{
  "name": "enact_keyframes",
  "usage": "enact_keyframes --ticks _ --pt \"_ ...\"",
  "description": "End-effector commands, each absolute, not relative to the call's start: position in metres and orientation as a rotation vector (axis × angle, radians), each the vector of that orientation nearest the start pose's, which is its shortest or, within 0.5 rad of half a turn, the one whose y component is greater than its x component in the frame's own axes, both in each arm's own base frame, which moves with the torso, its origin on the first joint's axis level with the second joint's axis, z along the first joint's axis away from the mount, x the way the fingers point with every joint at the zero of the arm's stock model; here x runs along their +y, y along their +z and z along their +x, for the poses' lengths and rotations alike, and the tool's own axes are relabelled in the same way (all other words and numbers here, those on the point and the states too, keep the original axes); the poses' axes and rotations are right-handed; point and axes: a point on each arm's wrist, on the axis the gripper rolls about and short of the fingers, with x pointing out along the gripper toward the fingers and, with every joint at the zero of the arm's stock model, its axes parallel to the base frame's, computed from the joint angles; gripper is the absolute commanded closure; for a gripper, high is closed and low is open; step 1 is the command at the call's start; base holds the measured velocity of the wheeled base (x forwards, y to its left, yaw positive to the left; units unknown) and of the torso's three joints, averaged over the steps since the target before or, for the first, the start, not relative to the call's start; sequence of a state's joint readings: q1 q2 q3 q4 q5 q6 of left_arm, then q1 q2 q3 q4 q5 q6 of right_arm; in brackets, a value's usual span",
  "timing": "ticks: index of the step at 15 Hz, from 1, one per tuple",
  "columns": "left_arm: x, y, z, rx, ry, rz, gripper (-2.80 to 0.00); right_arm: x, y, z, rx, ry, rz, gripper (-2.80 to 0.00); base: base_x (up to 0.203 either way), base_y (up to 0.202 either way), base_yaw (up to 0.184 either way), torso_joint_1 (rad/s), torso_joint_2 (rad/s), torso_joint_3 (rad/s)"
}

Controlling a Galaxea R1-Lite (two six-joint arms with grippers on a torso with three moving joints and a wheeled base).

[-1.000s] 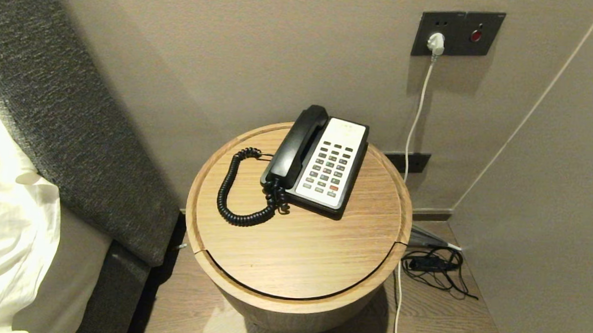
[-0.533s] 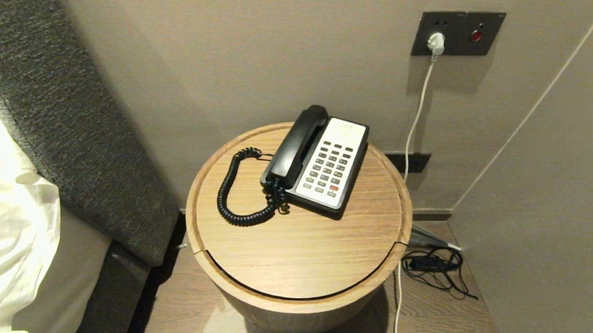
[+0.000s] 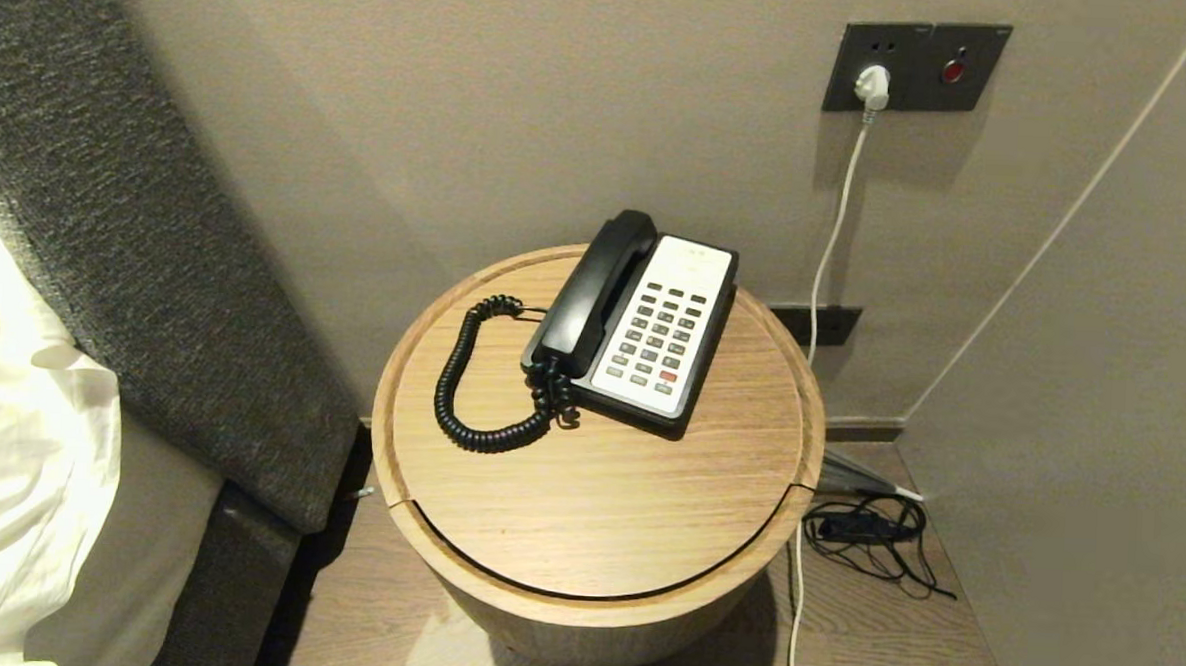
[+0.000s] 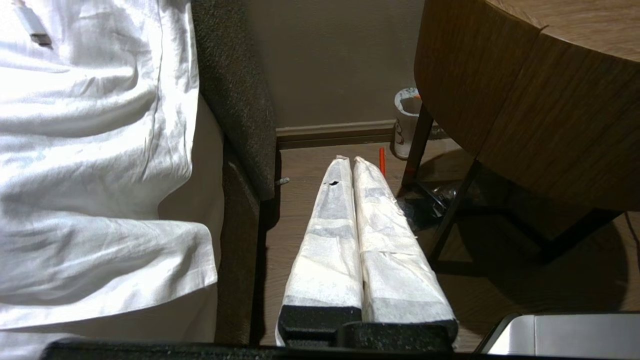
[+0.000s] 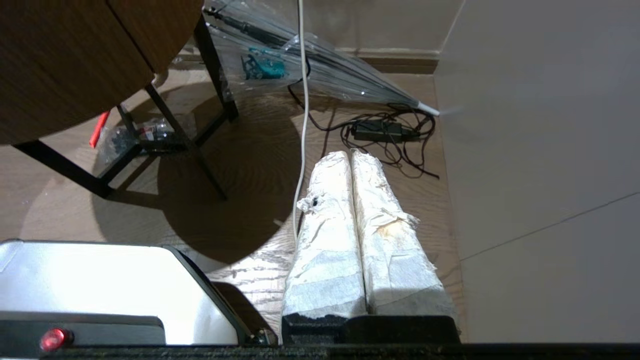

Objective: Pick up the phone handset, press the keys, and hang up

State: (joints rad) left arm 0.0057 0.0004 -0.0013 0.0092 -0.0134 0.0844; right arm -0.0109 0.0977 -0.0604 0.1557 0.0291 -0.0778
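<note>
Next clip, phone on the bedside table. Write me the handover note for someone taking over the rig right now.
Left gripper: shut, empty, parked low beside the bed, below the table top.
Right gripper: shut, empty, parked low over the floor near the cables.
Handset rests in its cradle on the phone base, coiled cord looped on the round wooden table.
Done: nothing.
Left: lift handset, press keys, hang up.

L gripper fingers pressed together, low over floor btwn bed & wooden table.
</note>
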Motion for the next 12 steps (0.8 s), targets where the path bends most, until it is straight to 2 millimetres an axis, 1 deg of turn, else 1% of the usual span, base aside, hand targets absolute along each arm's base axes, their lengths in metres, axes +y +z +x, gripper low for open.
enact_keyframes --ticks 1,4,12 --pt "-0.0005 0.0749 -0.0228 0.010 -0.010 0.086 0.00 0.0009 0.0784 -0.0203 0.197 0.027 -0.072 0.00 0.000 0.000 0.000 0.000 0.00 0.000" --pt "-0.0004 0.0752 -0.0228 0.008 -0.005 0.063 0.00 0.0009 0.0784 -0.0203 0.197 0.027 -0.066 0.00 0.000 0.000 0.000 0.000 0.00 0.000" --pt "-0.0005 0.0756 -0.0229 0.006 -0.008 0.069 0.00 0.0009 0.0783 -0.0204 0.196 0.026 -0.066 0.00 0.000 0.000 0.000 0.000 0.00 0.000"
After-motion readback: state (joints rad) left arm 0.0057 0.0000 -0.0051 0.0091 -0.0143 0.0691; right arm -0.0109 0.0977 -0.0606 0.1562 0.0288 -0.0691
